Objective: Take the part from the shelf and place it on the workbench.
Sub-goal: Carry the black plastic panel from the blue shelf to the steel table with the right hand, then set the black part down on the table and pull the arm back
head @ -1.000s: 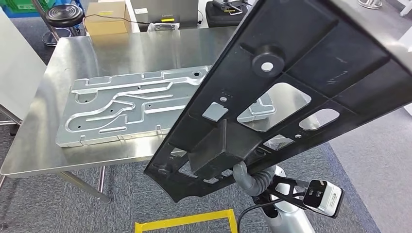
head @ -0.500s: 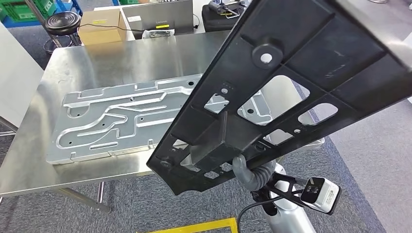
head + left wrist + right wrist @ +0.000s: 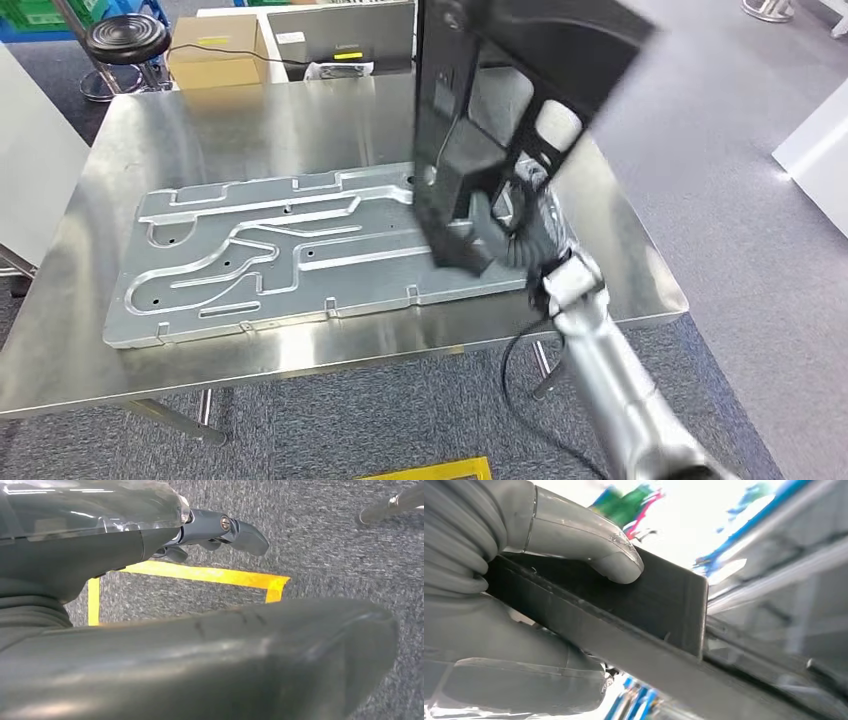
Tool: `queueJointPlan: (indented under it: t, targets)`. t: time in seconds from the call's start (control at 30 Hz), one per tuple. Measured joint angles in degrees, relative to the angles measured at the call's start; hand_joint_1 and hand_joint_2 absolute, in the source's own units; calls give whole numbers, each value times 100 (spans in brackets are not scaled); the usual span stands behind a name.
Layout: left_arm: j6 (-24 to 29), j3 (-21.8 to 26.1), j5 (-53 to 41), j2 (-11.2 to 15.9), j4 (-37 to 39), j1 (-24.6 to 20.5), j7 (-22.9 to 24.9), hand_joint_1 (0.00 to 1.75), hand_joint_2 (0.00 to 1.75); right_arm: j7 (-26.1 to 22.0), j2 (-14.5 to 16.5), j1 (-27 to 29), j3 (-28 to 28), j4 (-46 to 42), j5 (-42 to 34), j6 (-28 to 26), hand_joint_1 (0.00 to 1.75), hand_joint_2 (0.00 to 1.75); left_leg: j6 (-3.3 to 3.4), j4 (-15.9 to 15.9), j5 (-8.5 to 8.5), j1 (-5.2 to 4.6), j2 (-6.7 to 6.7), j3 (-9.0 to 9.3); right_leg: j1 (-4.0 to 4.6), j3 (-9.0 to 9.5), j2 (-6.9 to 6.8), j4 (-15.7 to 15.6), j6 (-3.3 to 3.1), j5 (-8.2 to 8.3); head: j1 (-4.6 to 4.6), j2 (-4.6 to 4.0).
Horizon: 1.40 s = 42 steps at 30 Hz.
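The black plastic part, a long ribbed panel with cut-outs, stands steeply on edge over the right half of the steel workbench. My right hand grips its boxy lower end just above the bench. In the right wrist view the grey thumb presses on the part's flat black wall. A large embossed silver metal plate lies flat on the bench beneath and left of the part. My left hand hangs over the floor, fingers apart from the thumb, holding nothing.
Behind the bench stand a cardboard box, a black stool and a laptop. A white panel borders the bench's left end. Yellow floor tape marks the carpet at my feet, and white furniture stands at the right.
My right arm has reached forward over the bench. The black part swung from lying broad and close under the camera to standing steeply over the plate's right end.
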Motion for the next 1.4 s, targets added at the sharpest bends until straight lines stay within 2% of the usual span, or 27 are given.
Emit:
queueJointPlan:
  t: [0.07, 0.1, 0.13, 0.23, 0.3, 0.33, 0.4, 0.43, 0.47, 0.5, 0.57, 0.6, 0.63, 0.7, 0.8, 0.83, 0.9, 0.93, 0.97, 1.0, 1.03, 1.07, 1.13, 1.17, 1.3, 1.33, 1.4]
  targets:
    - [-11, -5, -16, -1, 1, -2, -6, 0, 0, 16, -63, -406, -43, 552, 215, -220, 175, 175, -9, 3, -24, -11, -26, 38, 18, 282, 2, -783, -70, 511, 0, 0]
    - [-16, -8, -28, -2, 1, -4, -14, 0, 0, 60, -71, -619, -42, 841, 454, -439, 175, 175, -25, 7, -34, -23, -35, 45, 32, 421, 2, -1151, -103, 682, 0, 0]
    - [-20, -10, -40, 1, 1, -11, -26, 0, 0, 133, -68, -842, -16, 1126, 781, -717, 175, 175, -45, 8, -38, -32, -38, 39, 48, 503, 2, -1379, -127, 765, -1, 0]
    - [-24, -16, -67, 15, 1, -43, -58, 0, 0, 594, -20, -1560, 191, 2068, 2032, -1562, 175, 175, -126, -4, -37, -47, -30, 9, 48, 519, 6, -1511, -167, 769, -1, 0]
    - [-31, -22, -90, 28, 2, -53, -77, 0, 0, 1022, 56, -2010, 414, 2683, 2840, -1885, 175, 175, -190, 178, -152, -49, -21, -66, 12, 552, 1, -1574, -217, 788, -1, 0]
    - [-35, -25, -104, 39, 3, -58, -91, 0, 0, 1238, 115, -2220, 546, 2979, 3205, -1966, 175, 175, -220, 429, -282, -44, -18, -182, -4, 572, -2, -1600, -241, 795, -2, 0]
    - [-42, -30, -141, 55, 4, -67, -122, 0, 0, 1619, 255, -2605, 861, 3556, 3855, -1937, 175, 175, -266, 1192, -596, -21, -15, -568, 9, 592, 1, -1604, -274, 782, -2, 0]
    - [-44, -36, -159, 61, 4, -70, -135, 0, 0, 1776, 324, -2750, 1031, 3822, 4144, -1866, 175, 175, -282, 1503, -675, -13, -14, -749, 14, 605, 2, -1601, -281, 771, -2, 0]
    - [-47, -43, -174, 64, 4, -70, -145, 0, 0, 1912, 396, -2867, 1209, 4077, 4402, -1788, 175, 175, -294, 1641, -649, -7, -14, -853, 18, 625, 2, -1597, -284, 754, -2, 0]
    - [-49, -55, -182, 64, 4, -70, -152, 0, 0, 2011, 465, -2953, 1367, 4284, 4588, -1723, 175, 175, -298, 1529, -499, -1, -13, -836, 20, 651, 0, -1590, -281, 731, -1, 0]
    - [-49, -81, -196, 71, 4, -70, -161, 0, 0, 2133, 588, -3081, 1602, 4589, 4803, -1637, 175, 175, -285, 770, -28, 7, -9, -532, 21, 713, -8, -1565, -260, 665, -1, 0]
    - [-49, -94, -202, 75, 4, -73, -163, 0, 0, 2165, 637, -3146, 1676, 4698, 4863, -1608, 175, 175, -270, 394, 129, -2, -8, -359, 30, 728, -11, -1546, -244, 633, -1, 0]
    - [-49, -104, -207, 79, 4, -77, -164, 0, 0, 2190, 689, -3222, 1743, 4801, 4934, -1563, 175, 175, -247, 146, 203, -11, -8, -245, 38, 727, -14, -1530, -224, 612, -2, 0]
    - [-49, -121, -210, 82, 4, -79, -165, 0, 0, 2247, 811, -3374, 1921, 5033, 5169, -1398, 175, 175, -200, 19, 175, -34, -10, -187, 55, 708, -12, -1519, -187, 598, -1, 0]
    - [-63, -140, -218, 73, 5, -85, -168, 0, 0, 2263, 1064, -3483, 2334, 5345, 5618, -990, 175, 175, -123, -33, 168, 11, 7, -157, 61, 657, -4, -1399, -113, 491, 0, 0]
    - [-80, -149, -226, 68, 6, -96, -171, 0, 0, 2228, 1141, -3488, 2454, 5423, 5689, -873, 175, 175, -98, -50, 168, 27, 13, -140, 57, 552, -3, -1173, -86, 366, -1, 0]
    - [-125, -163, -250, 60, 7, -114, -180, 0, 0, 2132, 1252, -3470, 2626, 5578, 5717, -678, 175, 175, -58, -54, 155, 29, 15, -130, 29, 166, -6, -428, -48, 48, 0, 0]
    - [-148, -169, -266, 55, 9, -117, -183, 0, 0, 2089, 1288, -3445, 2690, 5657, 5722, -588, 175, 175, -50, -52, 146, 29, 7, -126, 16, -45, -6, -67, -37, -55, 0, 0]
    - [-163, -173, -278, 49, 11, -115, -185, 0, 0, 2047, 1313, -3411, 2749, 5729, 5731, -515, 175, 175, -45, -49, 136, 29, -4, -117, 6, -184, -7, 131, -31, -56, 0, 0]
    - [-175, -175, -287, 41, 15, -110, -185, 0, 0, 2005, 1332, -3371, 2799, 5795, 5741, -464, 175, 175, -47, -47, 125, 29, -18, -103, -1, -223, -7, 115, -33, 53, 0, 0]
    - [-183, -177, -290, 32, 19, -103, -185, 0, 0, 1965, 1342, -3331, 2841, 5851, 5750, -440, 175, 175, -55, -45, 111, 28, -32, -82, -3, -141, -8, -148, -49, 264, 0, 0]
    - [-187, -178, -291, 21, 22, -99, -185, 0, 0, 1920, 1353, -3292, 2875, 5894, 5750, -439, 175, 175, -69, -43, 95, 27, -43, -59, 2, 24, -10, -570, -77, 519, 0, 0]
    - [-200, -178, -289, -1, 27, -99, -189, 0, 0, 1827, 1368, -3212, 2914, 5972, 5714, -483, 175, 175, -112, -35, 62, 9, -47, -34, 33, 328, -13, -1293, -130, 829, -1, 0]
    - [-210, -178, -287, -7, 28, -102, -196, 0, 0, 1784, 1375, -3157, 2926, 6007, 5689, -522, 175, 175, -137, -34, 51, 4, -42, -30, 49, 400, -12, -1465, -148, 873, -1, 0]
    - [-247, -178, -278, -15, 32, -100, -230, 0, 0, 1676, 1388, -2889, 2963, 6129, 5654, -700, 175, 175, -253, 35, -36, 15, -19, -42, 37, 454, -2, -1573, -230, 875, 0, 0]
    - [-251, -178, -275, -16, 33, -100, -234, 0, 0, 1665, 1393, -2836, 2975, 6150, 5655, -759, 175, 175, -280, 220, -154, 20, -14, -118, 23, 474, -5, -1601, -258, 883, -1, 0]
    - [-251, -178, -269, -15, 34, -97, -243, 0, 0, 1650, 1405, -2741, 2994, 6188, 5649, -887, 175, 175, -323, 914, -508, 30, -8, -434, 17, 496, -10, -1620, -291, 881, -1, 0]
